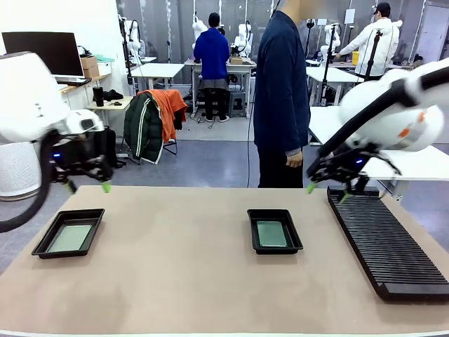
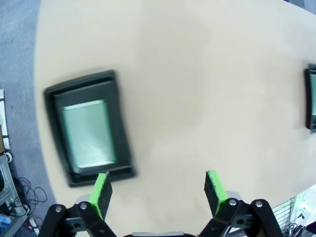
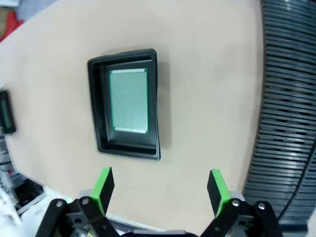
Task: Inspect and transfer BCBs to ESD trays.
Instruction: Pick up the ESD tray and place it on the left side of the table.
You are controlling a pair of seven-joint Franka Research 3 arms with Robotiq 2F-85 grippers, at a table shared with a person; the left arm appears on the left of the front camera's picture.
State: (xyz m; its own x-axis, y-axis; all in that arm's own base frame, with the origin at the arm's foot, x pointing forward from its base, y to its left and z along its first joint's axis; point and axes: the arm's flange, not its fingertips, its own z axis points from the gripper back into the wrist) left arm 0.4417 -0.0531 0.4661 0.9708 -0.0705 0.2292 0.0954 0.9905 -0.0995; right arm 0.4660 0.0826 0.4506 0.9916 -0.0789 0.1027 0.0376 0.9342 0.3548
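1. Front view: the left gripper (image 1: pixel 88 187) hangs above the far left edge of the table (image 1: pixel 175 281), jaws spread and holding nothing. The left ESD tray (image 1: pixel 69 233) lies just below and in front of it, with one BCB (image 1: pixel 70 238) flat on its floor.
2. The right gripper (image 1: pixel 327 192) hovers at the far end of the long ribbed rack (image 1: pixel 389 242), also released and empty. The second ESD tray (image 1: pixel 274 230) sits to its left side and nearer to the camera, and a board (image 1: pixel 271 234) rests inside it.
3. Left wrist view: the tray (image 2: pixel 90 127) lies ahead of the left green finger (image 2: pixel 101 191), not between the pads, so I judge the arm is drawn back and not grasping.
4. Right wrist view: the tray (image 3: pixel 126 102) with its dotted board (image 3: pixel 129 100) is ahead of the open fingertips (image 3: pixel 104 185), and the rack (image 3: pixel 287 113) runs along the side.
5. Both boards lie flat and centred, probably so that the rims keep them from sliding. A person (image 1: pixel 282 91) stands at the far side, hands down.
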